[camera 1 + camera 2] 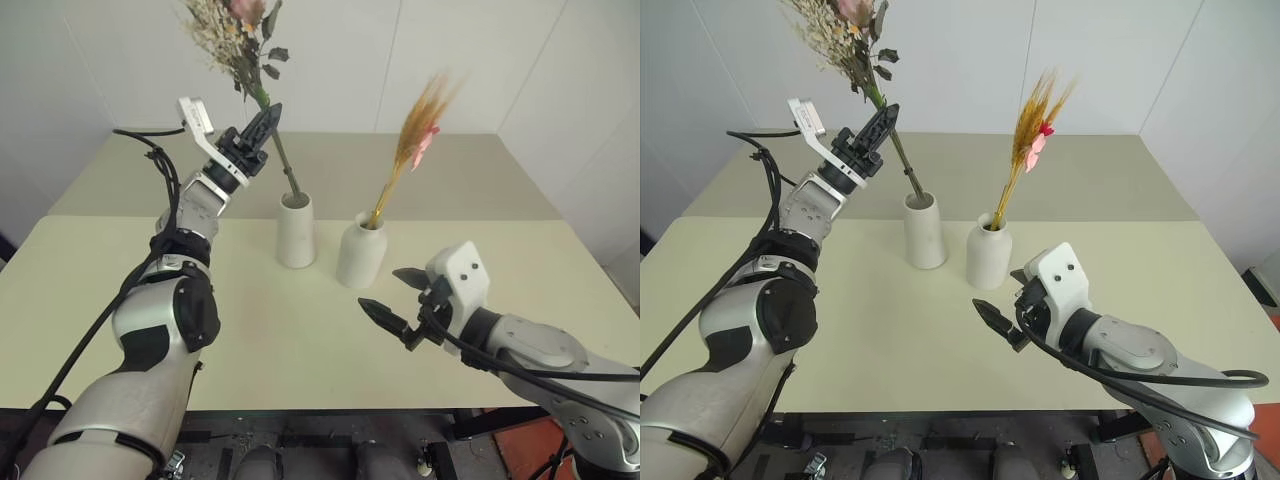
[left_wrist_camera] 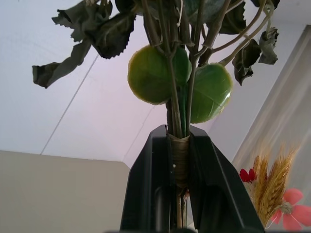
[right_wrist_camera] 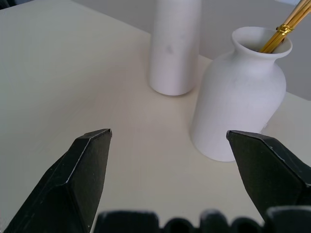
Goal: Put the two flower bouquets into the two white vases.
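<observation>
My left gripper (image 1: 268, 118) is shut on the stems of the bushy bouquet (image 1: 235, 35) of pink roses, leaves and dried grasses, held high and tilted. The stem's lower end reaches the mouth of the tall straight white vase (image 1: 296, 235). In the left wrist view the taped stems (image 2: 178, 150) sit clamped between the two black fingers. The slim straw-yellow bouquet (image 1: 420, 125) stands in the rounded narrow-necked white vase (image 1: 361, 252) just right of the tall one. My right gripper (image 1: 382, 290) hangs open and holds nothing, a little in front of the rounded vase (image 3: 240, 116).
Both vases stand mid-table on the pale cream tabletop (image 1: 300, 350). A second, similar table surface (image 1: 480, 170) lies behind, against white walls. A black cable (image 1: 150, 150) loops beside my left arm.
</observation>
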